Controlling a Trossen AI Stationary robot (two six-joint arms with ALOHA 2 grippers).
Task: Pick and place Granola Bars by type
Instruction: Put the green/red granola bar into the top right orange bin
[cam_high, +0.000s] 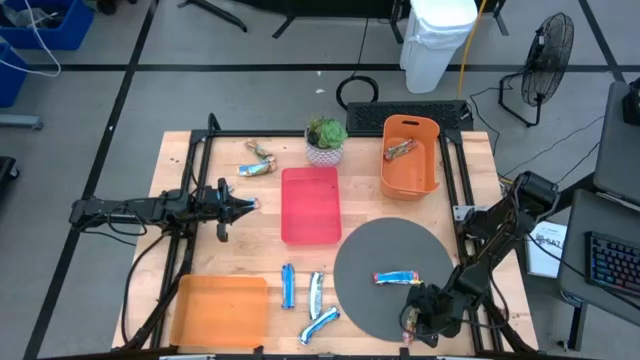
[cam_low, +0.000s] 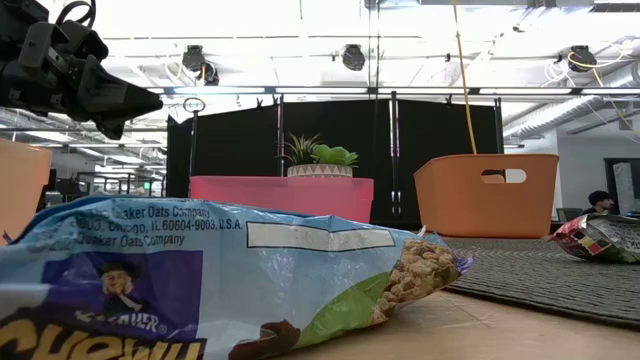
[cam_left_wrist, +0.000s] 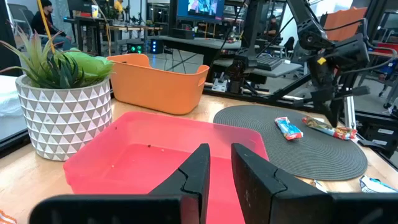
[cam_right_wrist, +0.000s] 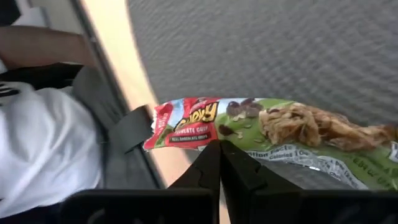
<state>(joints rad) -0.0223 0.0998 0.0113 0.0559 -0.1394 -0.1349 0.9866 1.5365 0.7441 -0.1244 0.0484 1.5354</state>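
Down at the near right edge of the round grey mat, the right gripper is pinched on a red-and-green granola bar. Another blue bar lies on the mat. The left gripper, fingers slightly apart and empty, hovers left of the pink tray.
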